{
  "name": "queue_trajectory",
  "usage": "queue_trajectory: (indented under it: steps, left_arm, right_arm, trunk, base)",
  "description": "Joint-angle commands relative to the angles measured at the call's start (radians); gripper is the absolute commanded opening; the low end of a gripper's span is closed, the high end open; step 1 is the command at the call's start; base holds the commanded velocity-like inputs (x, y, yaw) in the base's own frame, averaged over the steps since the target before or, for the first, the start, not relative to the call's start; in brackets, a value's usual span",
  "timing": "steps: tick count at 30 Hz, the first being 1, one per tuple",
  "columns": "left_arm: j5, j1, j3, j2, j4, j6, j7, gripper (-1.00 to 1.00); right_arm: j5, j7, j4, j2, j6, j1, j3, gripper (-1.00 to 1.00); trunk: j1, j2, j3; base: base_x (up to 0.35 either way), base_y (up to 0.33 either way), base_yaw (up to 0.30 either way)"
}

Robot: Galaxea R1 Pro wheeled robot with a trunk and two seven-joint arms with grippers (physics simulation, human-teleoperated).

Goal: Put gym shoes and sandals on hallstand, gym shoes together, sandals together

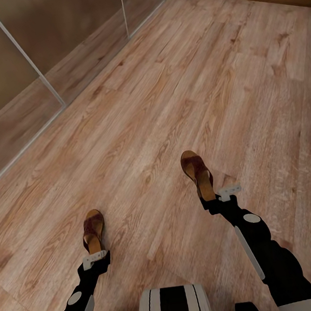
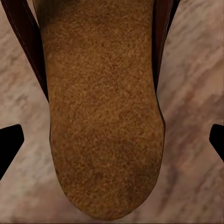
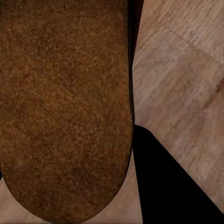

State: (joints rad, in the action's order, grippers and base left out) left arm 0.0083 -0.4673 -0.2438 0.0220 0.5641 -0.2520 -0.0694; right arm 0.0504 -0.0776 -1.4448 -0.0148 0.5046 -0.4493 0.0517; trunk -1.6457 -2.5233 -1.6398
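Brown leather with a tan insole: that is what I have at the end of each arm. In the head view the left gripper (image 1: 95, 257) sits at the heel of one flat brown sandal (image 1: 92, 229), which points away from me over the light brown wood-plank corridor floor (image 1: 167, 91). The right gripper (image 1: 219, 196) sits at the heel of the other flat brown sandal (image 1: 196, 169), further forward and well apart from the first.

In the left wrist view, the tan insole of the left sandal (image 2: 105, 116) runs between two dark fingertips (image 2: 9, 142) standing wide at either edge, with floor showing between each fingertip and the sandal. So that claw looks spread open and not touching the sandal.

In the right wrist view, the other sandal's insole (image 3: 65, 107) lies right beside one dark finger (image 3: 163, 182), which appears to touch its edge. The opposite finger is hidden, so I cannot tell how far that claw is open or whether it grips.

A glass-panelled wall (image 1: 26, 54) runs along the left.
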Motion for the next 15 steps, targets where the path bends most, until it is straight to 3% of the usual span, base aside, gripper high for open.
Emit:
queue_trajectory:
  steps: [1, 15]
  left_arm:
    - [0.001, -0.001, -0.005, -0.001, -0.001, -0.002, -0.007, 1.00]
    - [0.001, -0.001, -0.005, 0.000, 0.002, -0.003, -0.007, 1.00]
  right_arm:
    - [0.002, -0.002, -0.002, -0.001, 0.006, 0.000, 0.000, -1.00]
    - [0.002, -0.002, -0.002, -0.001, 0.006, 0.000, 0.000, -1.00]
  trunk:
    - [0.000, 0.000, -0.005]
    - [-0.001, -0.001, -0.024]
  base:
    - [0.000, 0.000, 0.000]
    - [0.000, 0.000, 0.098]
